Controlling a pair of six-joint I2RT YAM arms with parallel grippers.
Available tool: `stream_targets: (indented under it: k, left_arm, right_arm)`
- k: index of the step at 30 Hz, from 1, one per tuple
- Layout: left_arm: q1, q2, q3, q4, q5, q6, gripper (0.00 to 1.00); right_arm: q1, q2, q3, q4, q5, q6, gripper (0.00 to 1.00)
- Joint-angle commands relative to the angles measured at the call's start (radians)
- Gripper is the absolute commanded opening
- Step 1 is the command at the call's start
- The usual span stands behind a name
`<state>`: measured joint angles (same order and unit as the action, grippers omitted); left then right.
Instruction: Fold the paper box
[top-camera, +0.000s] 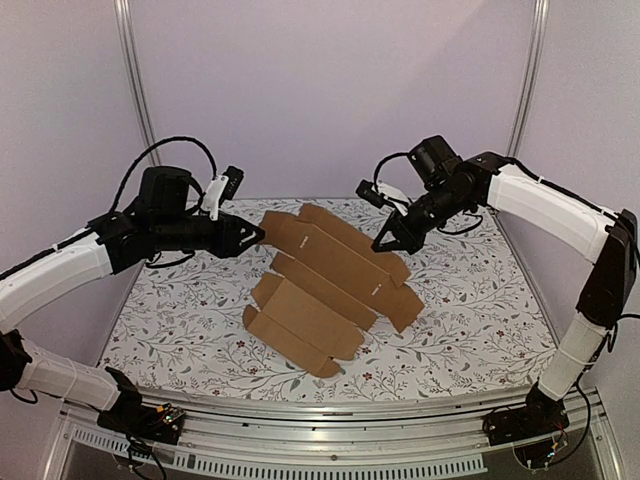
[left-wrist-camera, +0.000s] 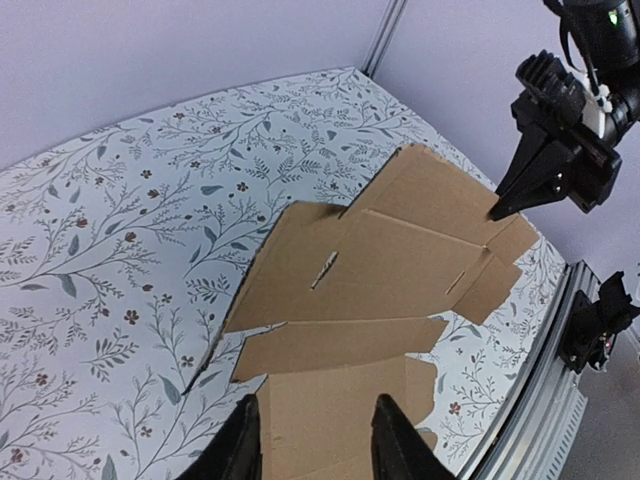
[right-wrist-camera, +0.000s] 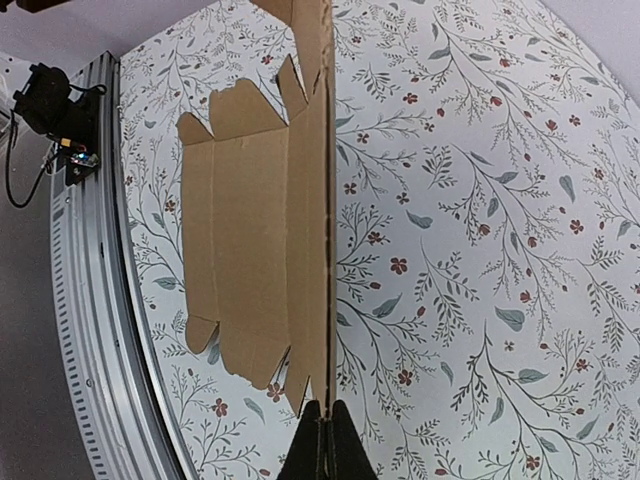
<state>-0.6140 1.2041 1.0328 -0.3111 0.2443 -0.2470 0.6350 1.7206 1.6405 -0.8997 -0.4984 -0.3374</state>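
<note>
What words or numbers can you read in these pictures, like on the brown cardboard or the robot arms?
No words, numbers or signs can be read anywhere.
Flat, plain brown cardboard paper box: no print.
White tablecloth with leaves and flowers: just a pattern, no letters.
Small circuit board at the left arm's base: any markings are too small to read.

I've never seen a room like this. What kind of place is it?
Probably a robot lab booth: left arm and right arm bolted to a metal rail, plain walls with metal posts, a box on the table.
</note>
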Motion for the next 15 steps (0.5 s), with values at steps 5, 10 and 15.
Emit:
stream_targets:
  k: [5,10,15]
  left_arm:
    - [0.026,-0.030,-0.009,-0.053,-0.071,-0.037,0.51]
    - [0.026,-0.035,0.038,-0.092,-0.055,-0.080,0.55]
    - [0.026,-0.023,0.064,-0.132,-0.018,-0.135,0.56]
  right_arm:
    - [0.054,-0.044,0.018,-0.032,0.137,-0.032,0.00]
    - [0.097,-0.029,0.022,-0.041,0.214,-0.093,0.00]
    - [0.136,-0.003,0.037,-0.043,0.340,-0.140,0.00]
